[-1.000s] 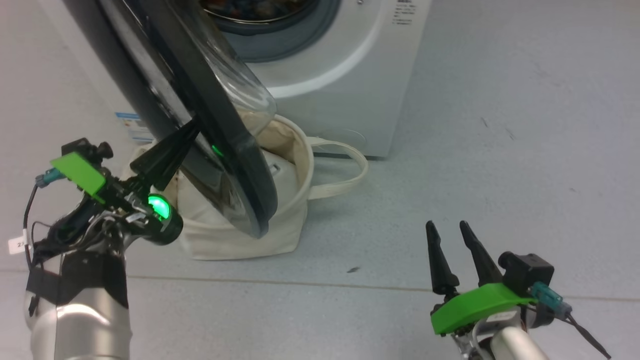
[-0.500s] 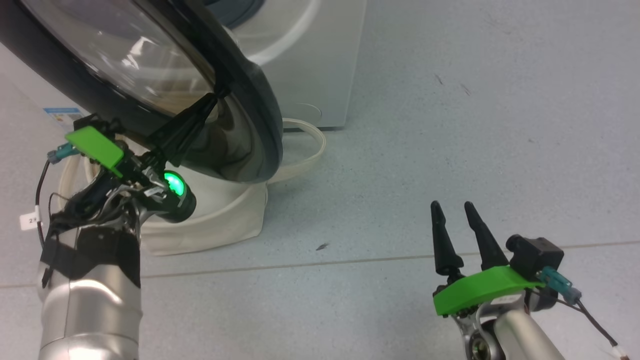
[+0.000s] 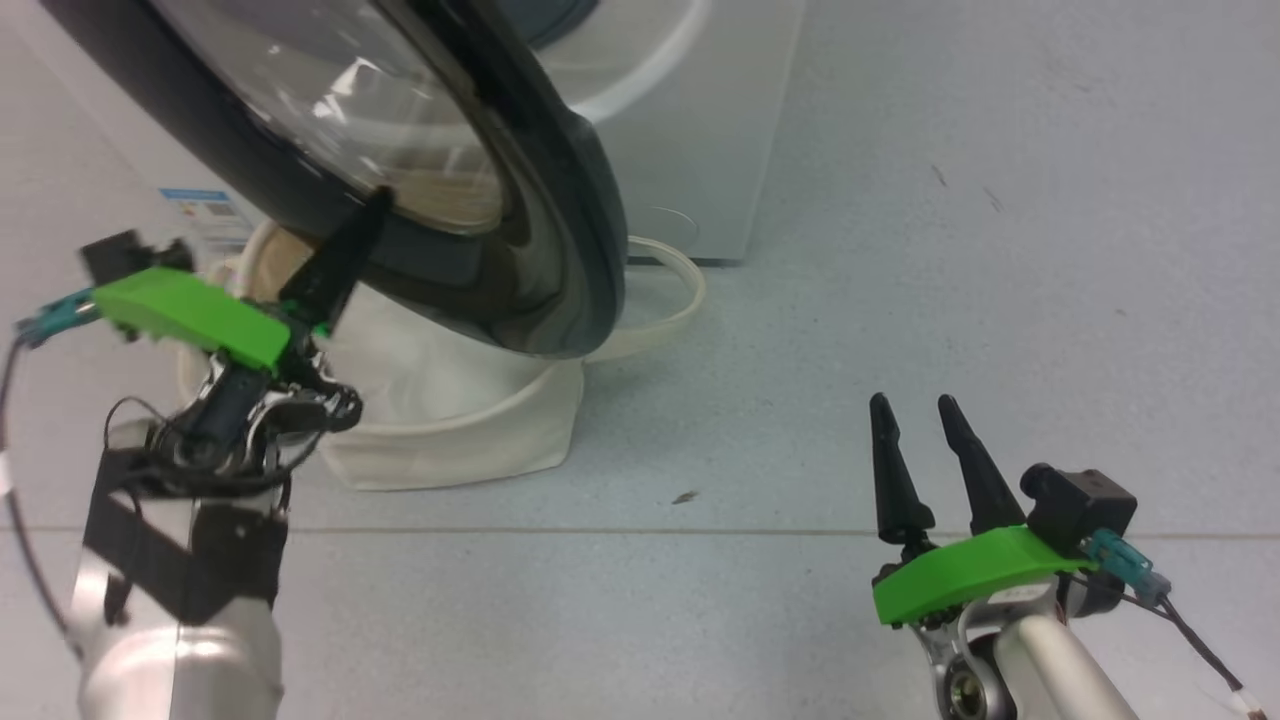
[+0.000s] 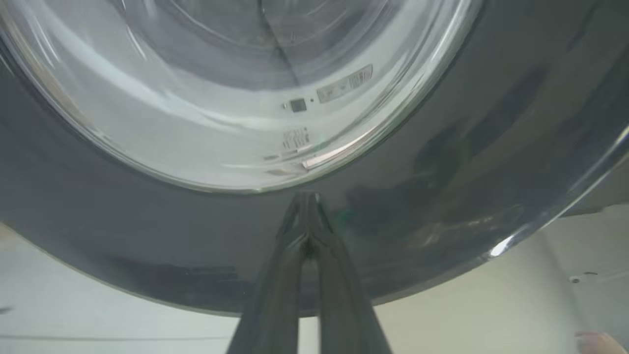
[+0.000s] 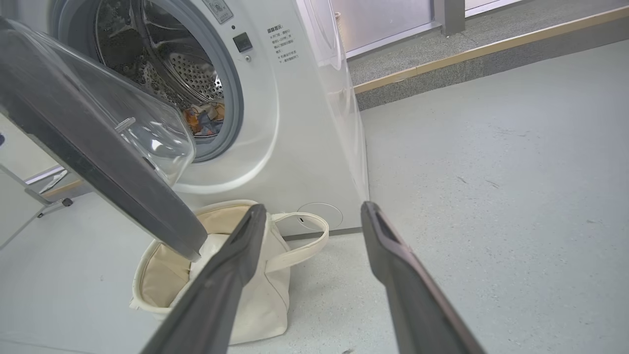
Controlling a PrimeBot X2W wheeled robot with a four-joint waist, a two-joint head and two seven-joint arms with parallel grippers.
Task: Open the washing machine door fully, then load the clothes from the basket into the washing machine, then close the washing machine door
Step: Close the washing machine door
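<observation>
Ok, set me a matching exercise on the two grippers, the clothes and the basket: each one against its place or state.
1. left gripper
2. right gripper
3. clothes
4. basket

A. on the floor, below the washing machine door
B. shut, tips against the door's black rim
C. open, holding nothing
D. inside the drum

Pairs: 1-B, 2-C, 3-D, 4-A

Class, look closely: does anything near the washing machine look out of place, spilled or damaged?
Nothing looks spilled or damaged. The basket stands directly below the half-open washing machine door, whose lower rim overhangs its mouth, so it seems awkwardly placed.
</observation>
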